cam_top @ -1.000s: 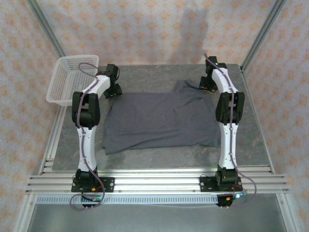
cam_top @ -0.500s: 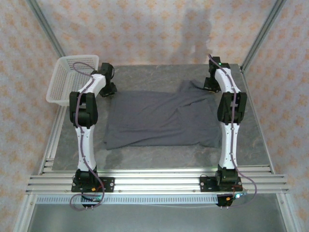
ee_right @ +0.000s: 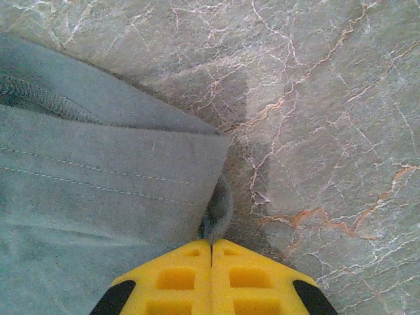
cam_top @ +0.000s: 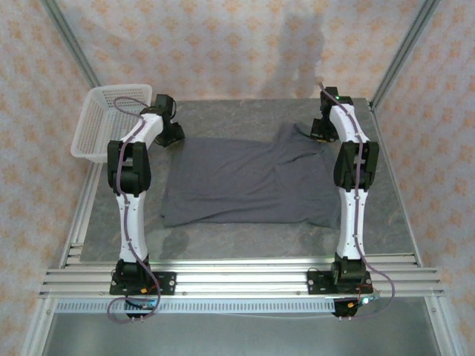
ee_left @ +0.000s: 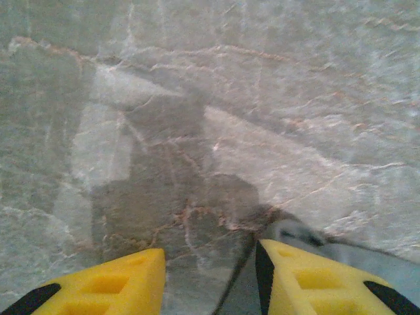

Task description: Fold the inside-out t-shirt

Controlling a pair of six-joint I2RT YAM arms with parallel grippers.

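While tight, right claw (ee_right: 211, 244) on t-shirt (ee_right: 98, 177)

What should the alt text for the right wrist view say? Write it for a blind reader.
The yellow right pincer, shut, pinches a small fold at the edge of the grey t-shirt. The shirt's stitched hem covers the left; the marbled table lies to the right.

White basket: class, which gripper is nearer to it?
Left. The left gripper hangs just beside the basket; the right gripper is across the table, at the t-shirt's other end.
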